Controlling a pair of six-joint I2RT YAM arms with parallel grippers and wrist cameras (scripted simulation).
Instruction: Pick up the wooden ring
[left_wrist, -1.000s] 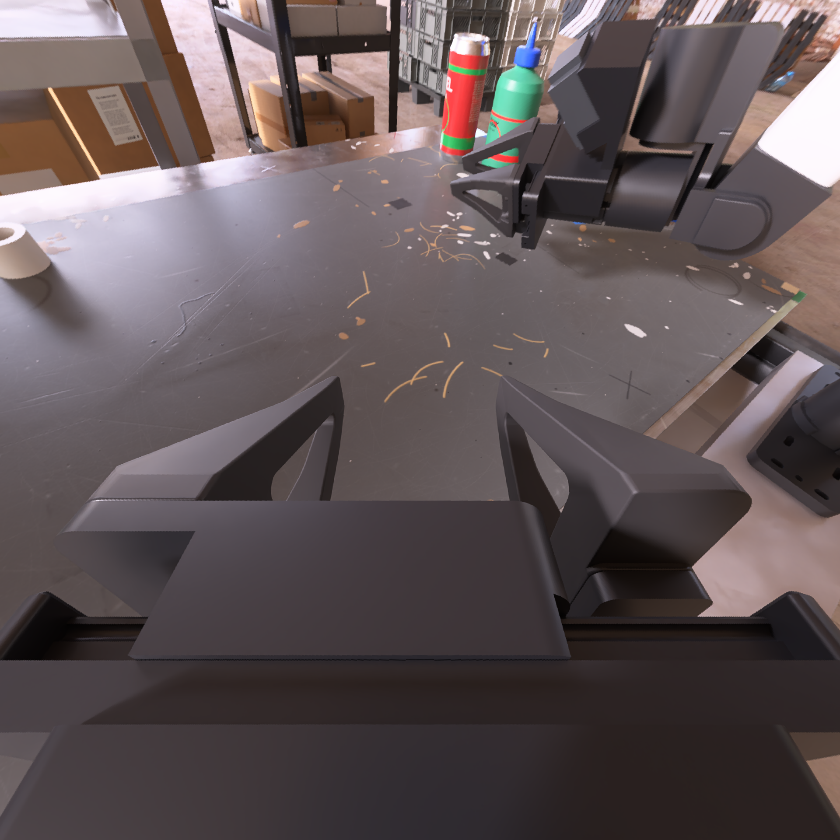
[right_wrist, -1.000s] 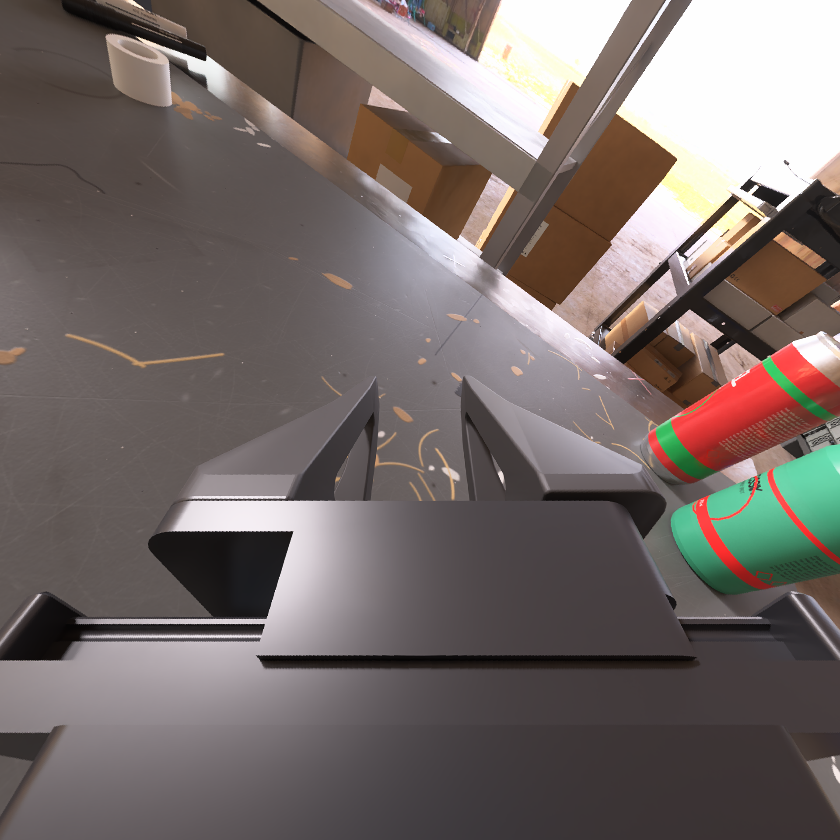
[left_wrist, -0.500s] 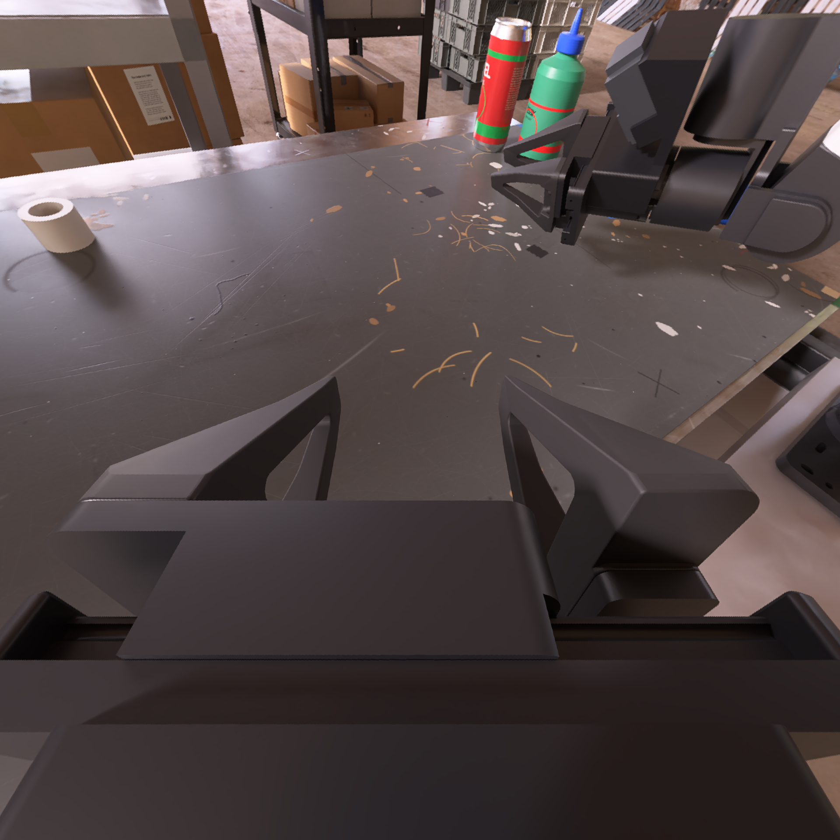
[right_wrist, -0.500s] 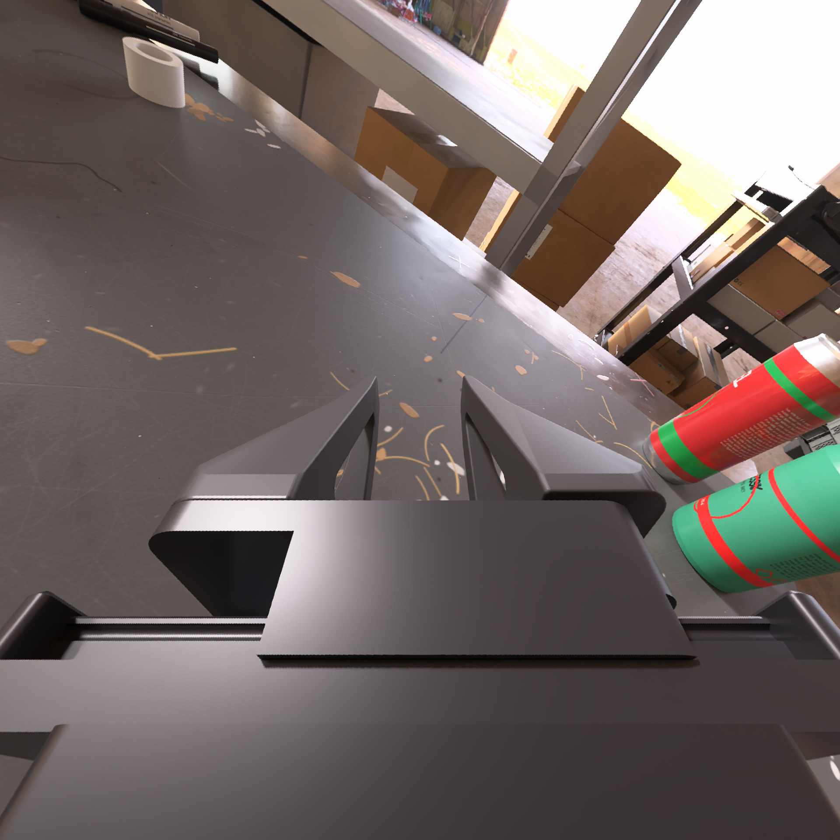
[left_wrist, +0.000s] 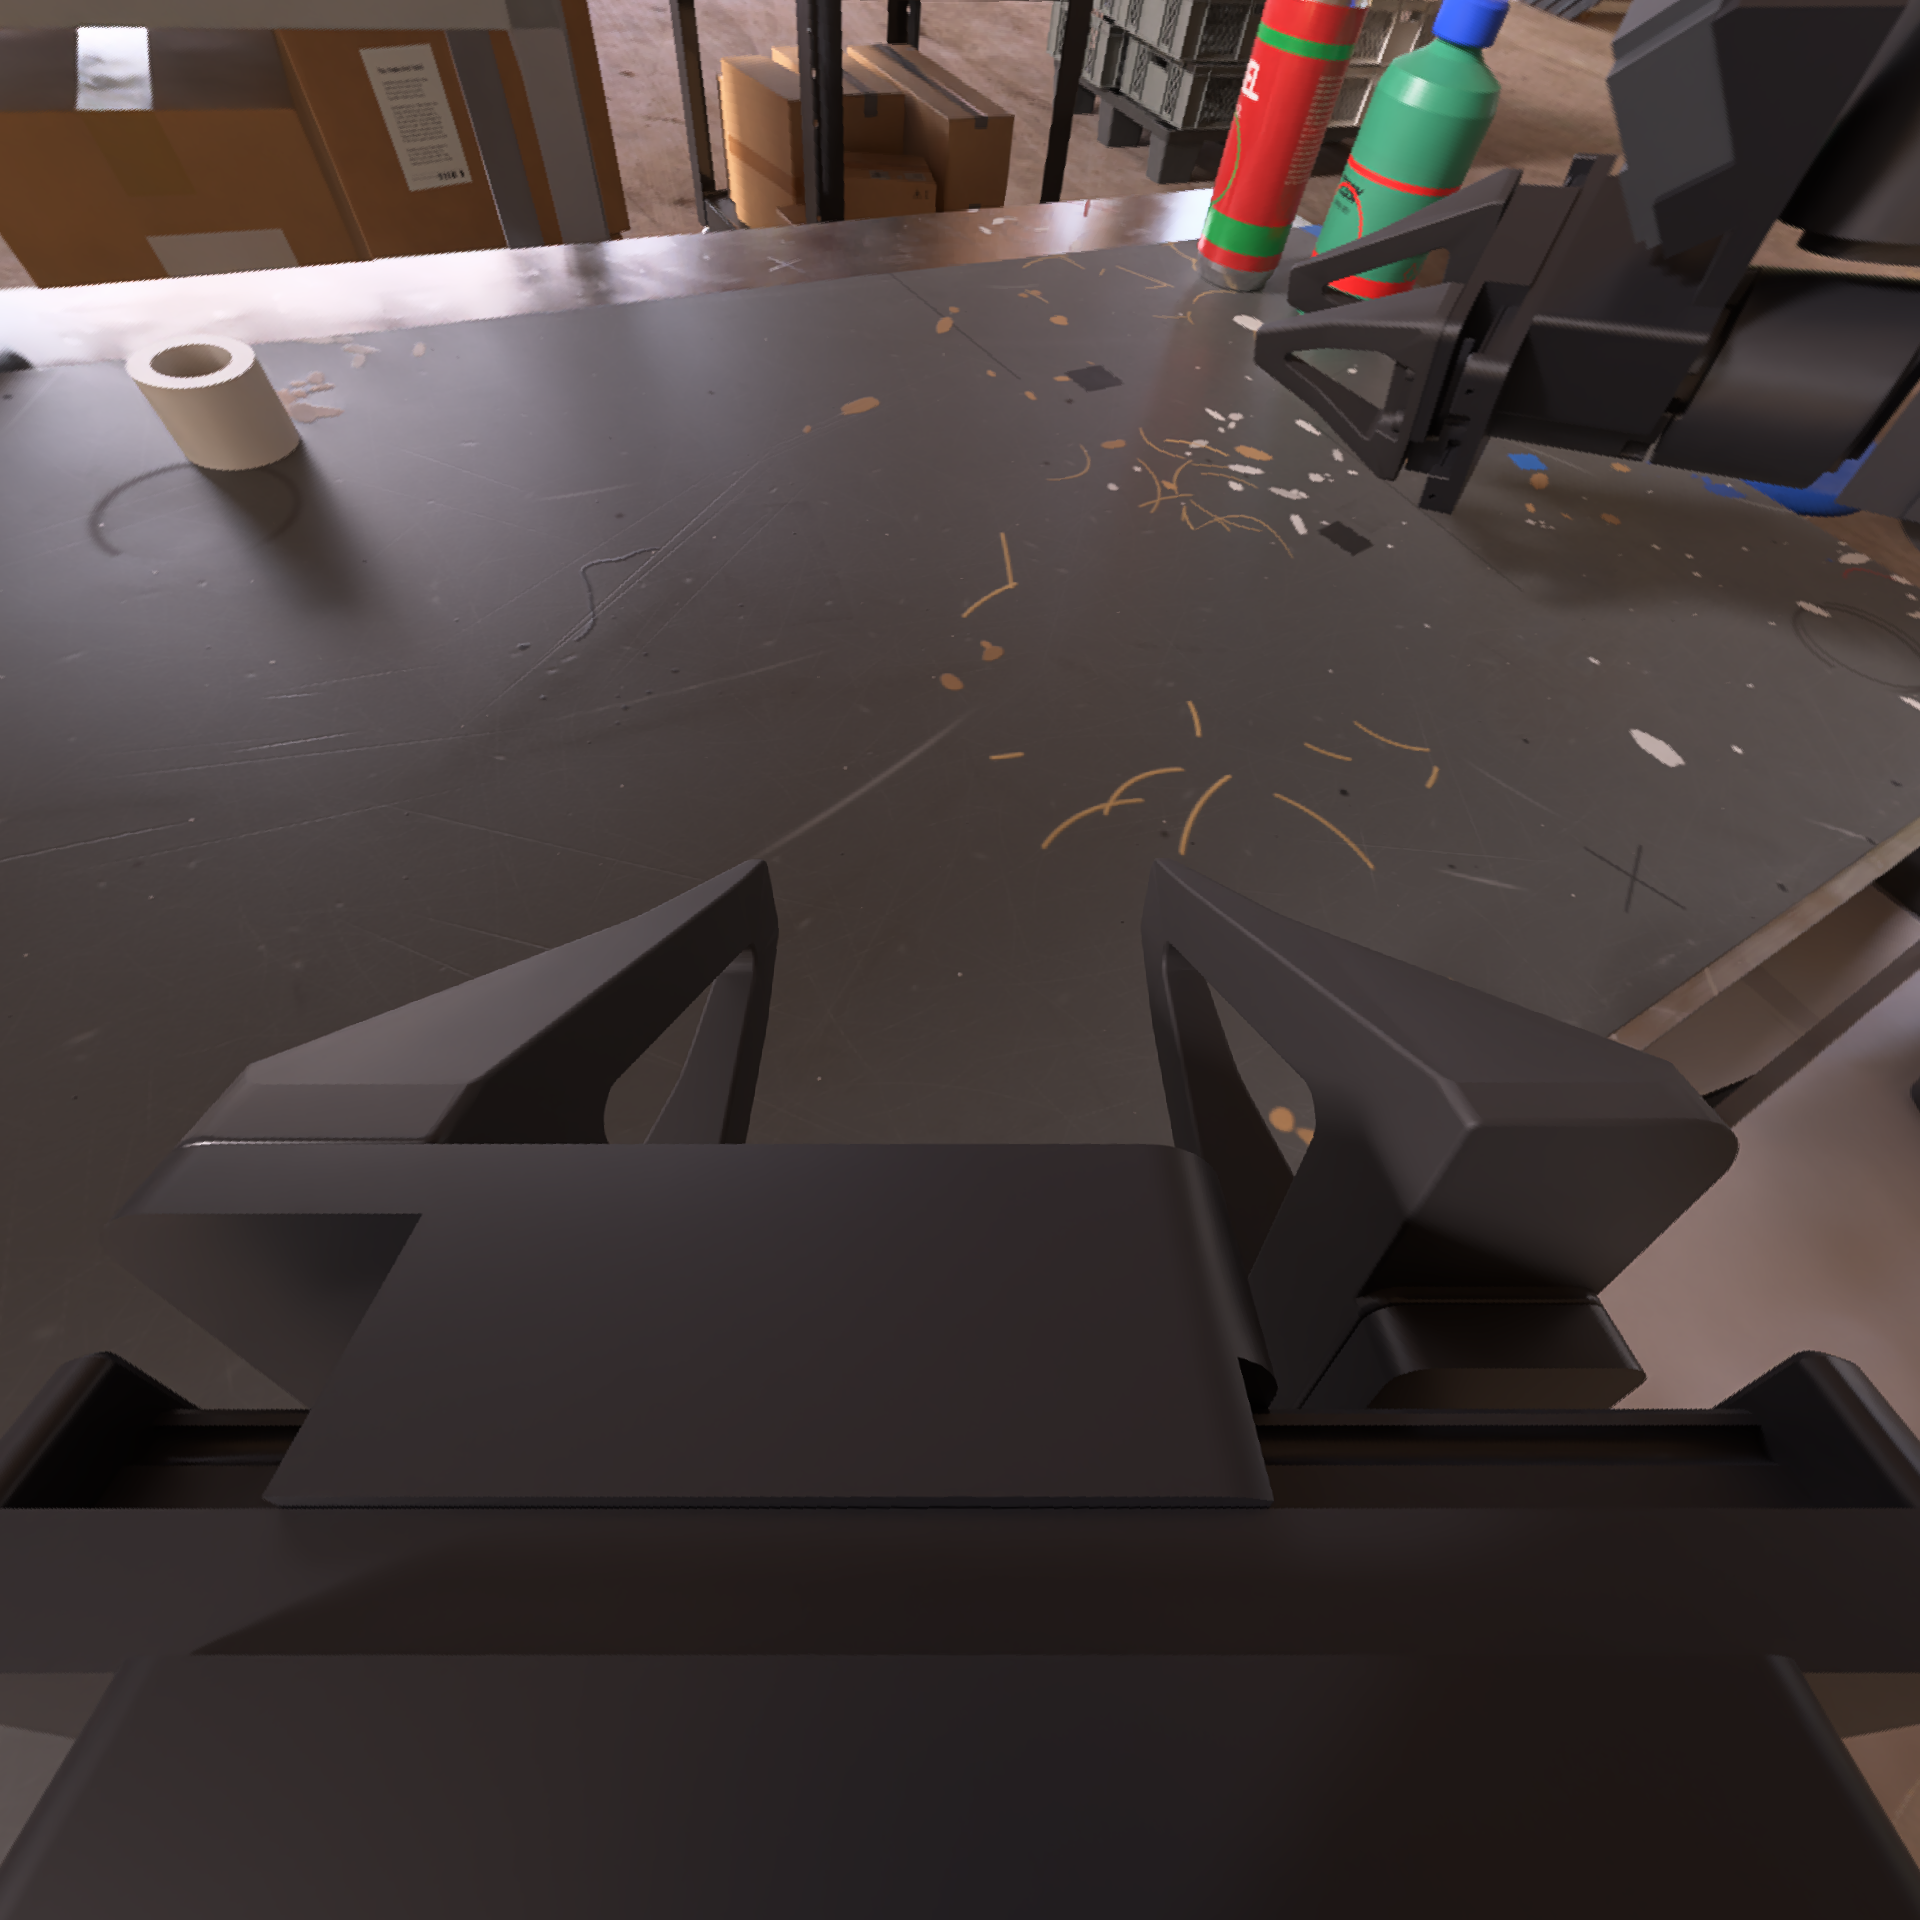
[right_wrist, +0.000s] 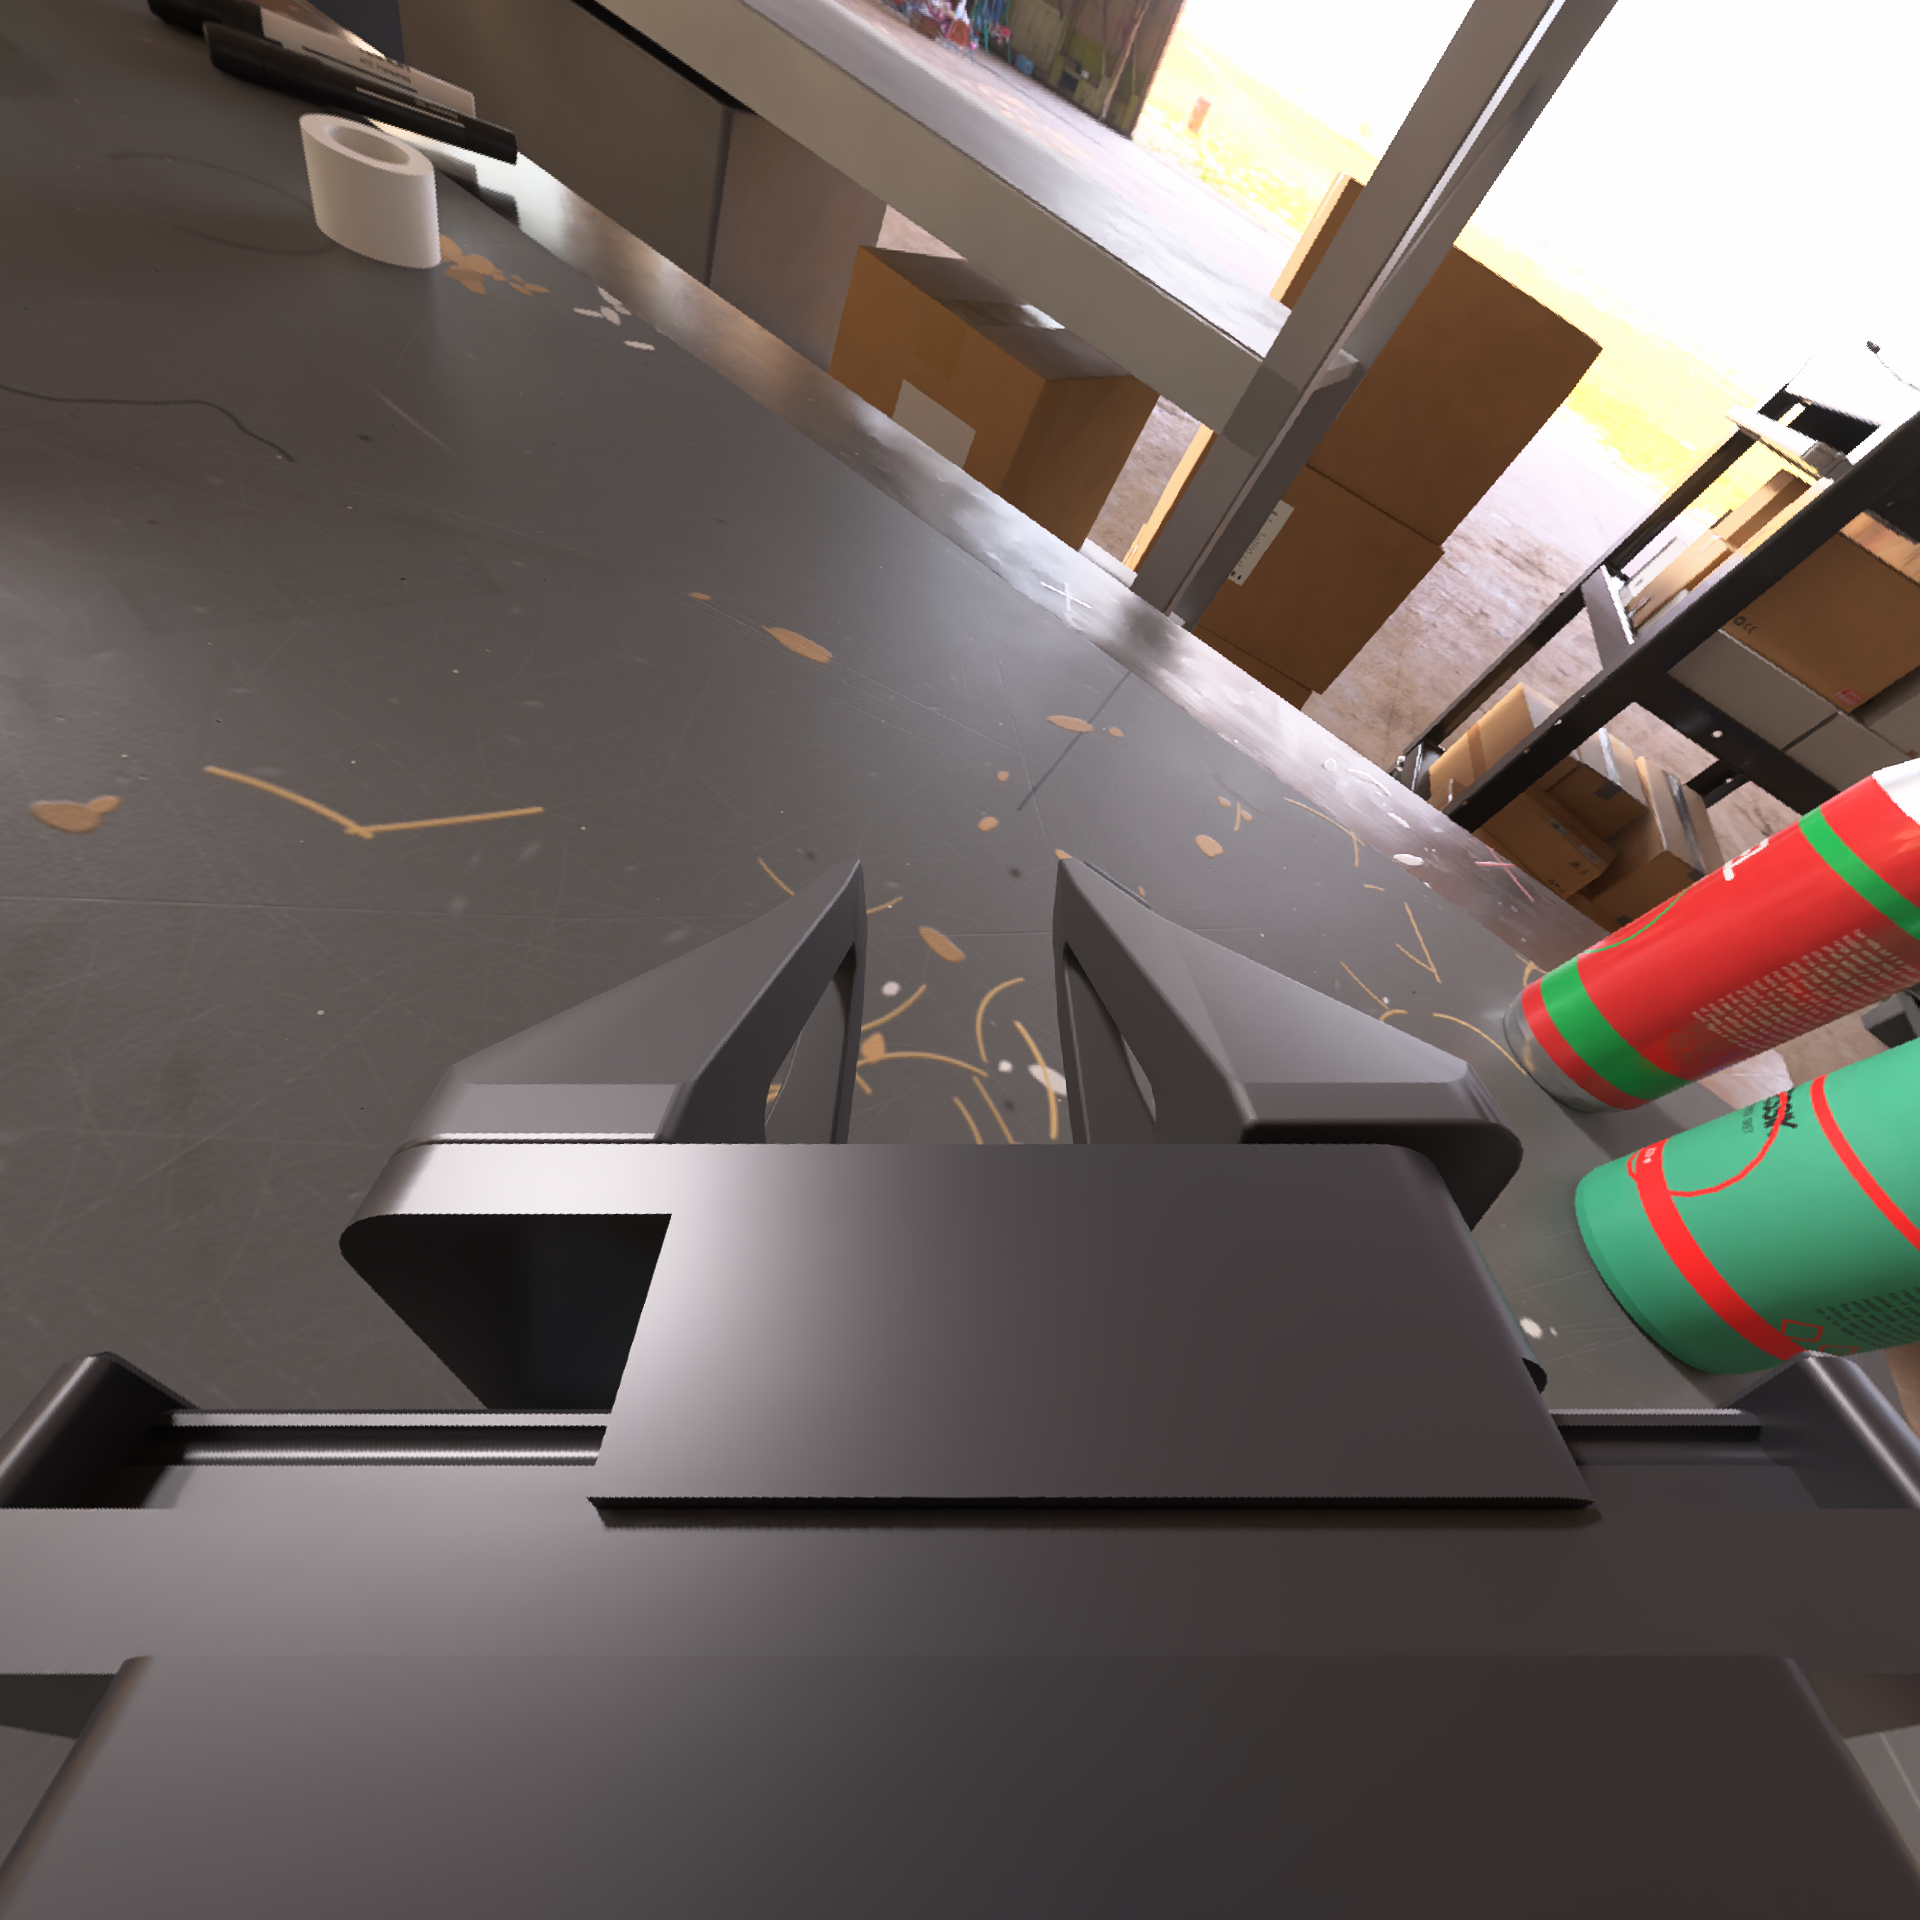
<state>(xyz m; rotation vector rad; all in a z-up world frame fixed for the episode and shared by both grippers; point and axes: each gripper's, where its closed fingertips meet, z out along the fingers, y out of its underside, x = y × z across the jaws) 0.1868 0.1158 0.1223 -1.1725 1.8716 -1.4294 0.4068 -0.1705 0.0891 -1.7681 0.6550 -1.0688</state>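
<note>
I see a pale cream wooden ring (left_wrist: 213, 403) on my dark grey table (left_wrist: 623, 644), which is flecked tan and white; far across it stand a red can (left_wrist: 1270, 145) with green bands and a green bottle (left_wrist: 1413, 156), blue-capped, red-lined

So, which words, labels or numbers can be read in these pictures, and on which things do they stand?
I do not copy writing; here is where it stands.
red can: large letters and fine print on its side.
green bottle: small print, partly hidden.
paper sheet on a cardboard box: too small to read.
wooden ring: none.
</note>
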